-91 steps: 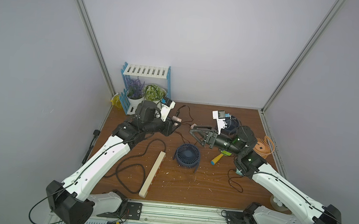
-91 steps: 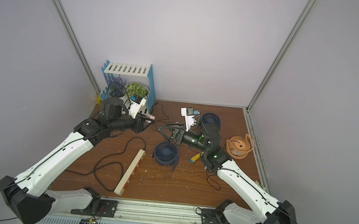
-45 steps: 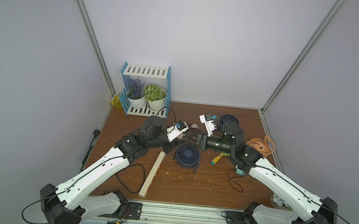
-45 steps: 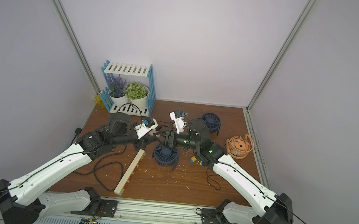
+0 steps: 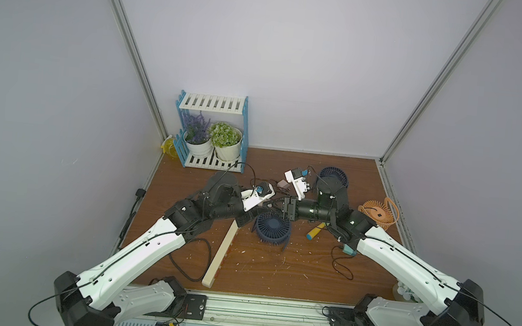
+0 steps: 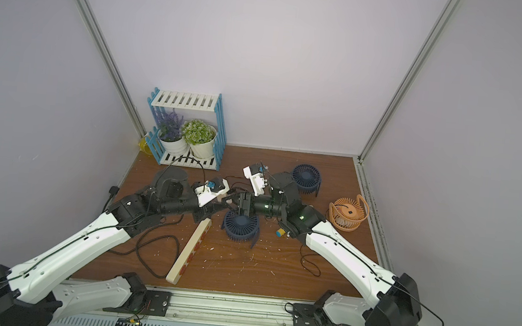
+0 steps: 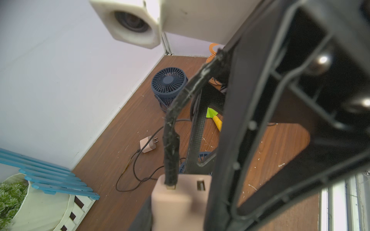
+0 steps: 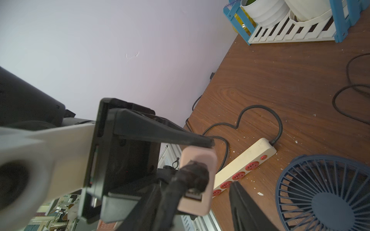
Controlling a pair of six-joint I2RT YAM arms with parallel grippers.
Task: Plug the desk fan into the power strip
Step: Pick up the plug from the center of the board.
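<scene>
Now left gripper [image 5: 258, 210] clamps pink adapter [image 8: 198, 158] (cable [image 7: 170, 144] plugged in).

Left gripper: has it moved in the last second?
Yes. The left gripper, shut on a pale pink plug adapter, has swung away from the blue-and-white slatted plant shelf, forward to the far end of the cream-beige power strip.

White-shelled left arm [image 5: 150, 251] and right arm [image 5: 406, 266], black joints, thin black cables, black left gripper [image 5: 256, 210] and right gripper [image 5: 272, 204]
</scene>
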